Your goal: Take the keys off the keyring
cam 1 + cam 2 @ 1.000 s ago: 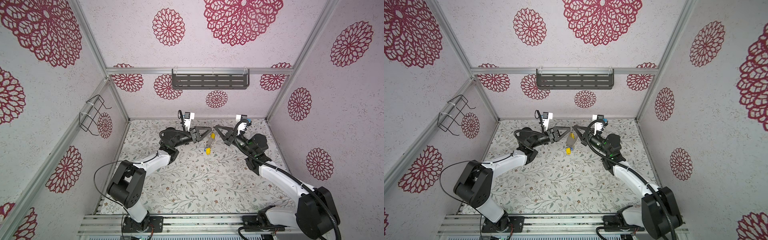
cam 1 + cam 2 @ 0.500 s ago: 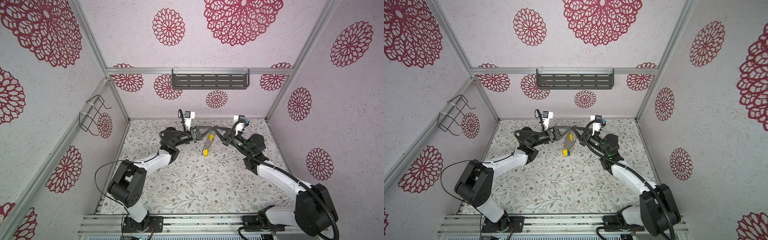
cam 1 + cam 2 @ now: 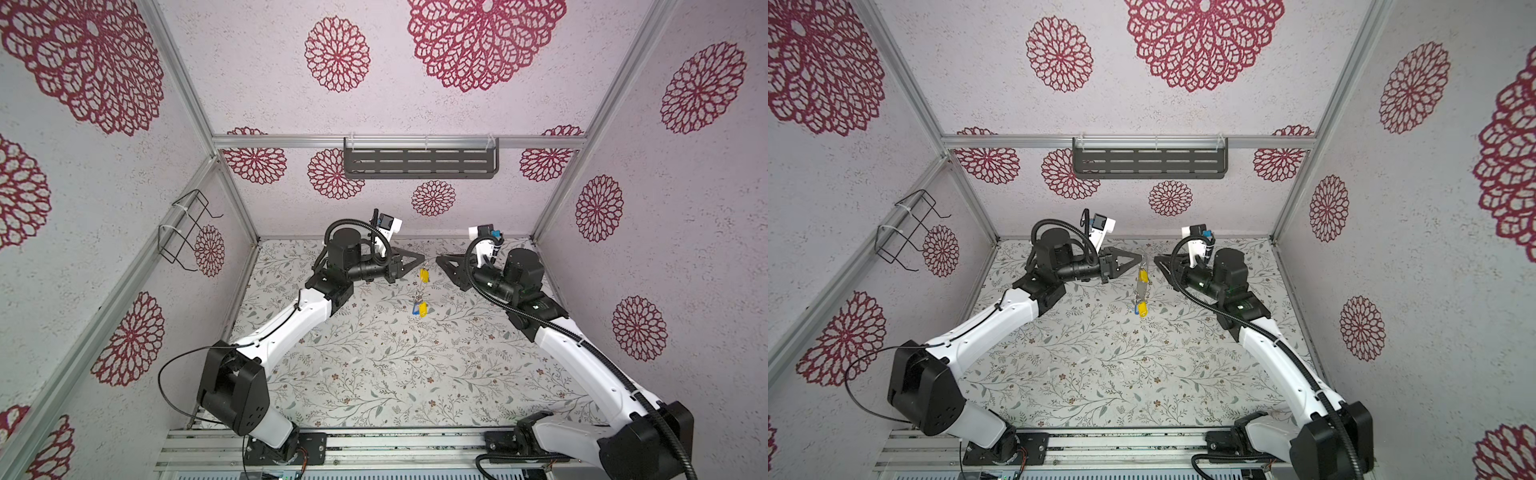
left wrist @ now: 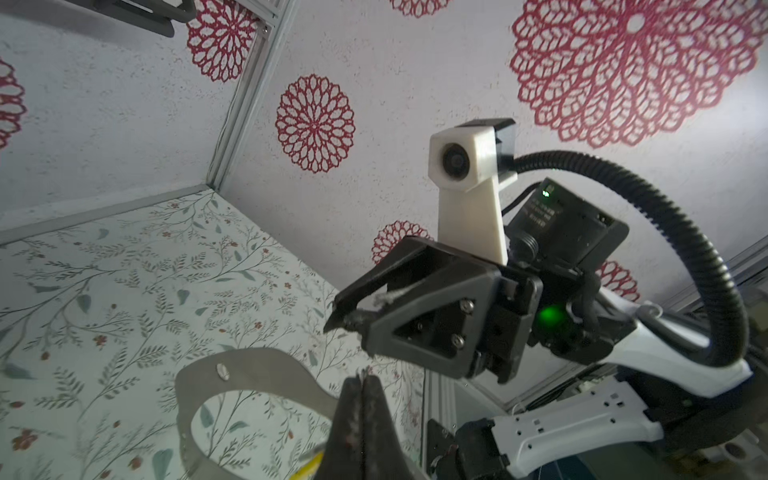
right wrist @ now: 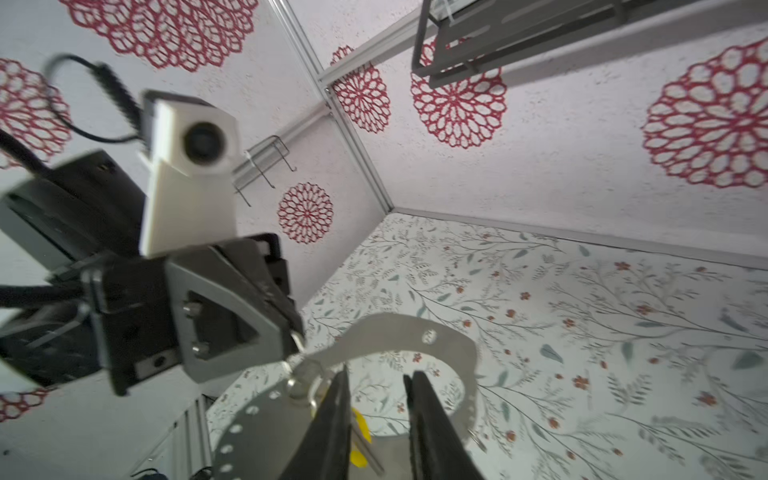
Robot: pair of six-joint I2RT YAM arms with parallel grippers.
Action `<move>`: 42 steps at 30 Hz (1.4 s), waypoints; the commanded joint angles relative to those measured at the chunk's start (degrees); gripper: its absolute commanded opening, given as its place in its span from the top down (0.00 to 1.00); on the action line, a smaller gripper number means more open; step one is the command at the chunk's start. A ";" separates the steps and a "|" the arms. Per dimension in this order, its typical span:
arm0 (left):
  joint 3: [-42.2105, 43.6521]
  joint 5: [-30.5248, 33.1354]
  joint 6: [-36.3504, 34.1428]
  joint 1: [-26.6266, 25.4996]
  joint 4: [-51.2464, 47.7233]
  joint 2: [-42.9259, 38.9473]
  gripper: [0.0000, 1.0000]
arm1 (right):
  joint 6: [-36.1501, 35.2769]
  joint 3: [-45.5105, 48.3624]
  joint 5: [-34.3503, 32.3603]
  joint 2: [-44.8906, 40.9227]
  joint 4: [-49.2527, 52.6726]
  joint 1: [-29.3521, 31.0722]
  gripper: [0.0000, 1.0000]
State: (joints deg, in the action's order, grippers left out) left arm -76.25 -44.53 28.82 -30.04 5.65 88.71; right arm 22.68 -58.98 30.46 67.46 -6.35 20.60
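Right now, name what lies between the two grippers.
The keyring, hanging with its keys from the shut left gripper; the open right gripper faces it. Both wrist views show this.

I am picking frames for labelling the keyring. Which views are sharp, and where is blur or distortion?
Right wrist view: the left gripper and the keyring are smeared by blur. Left wrist view: the right gripper is sharp, the keyring slightly soft. Both top views: sharp and evenly lit, but wide-angle, and the keys look tiny.
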 commanded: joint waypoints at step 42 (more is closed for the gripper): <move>-13.53 -4.56 -25.26 -1.07 -34.22 2.80 1.00 | 1.10 0.69 25.57 6.19 -7.71 1.53 0.76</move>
State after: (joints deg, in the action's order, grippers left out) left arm -88.44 -47.44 3.51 -30.72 -30.72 91.85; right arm 23.20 -58.46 54.50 73.54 -11.55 21.82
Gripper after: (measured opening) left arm 0.043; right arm 0.236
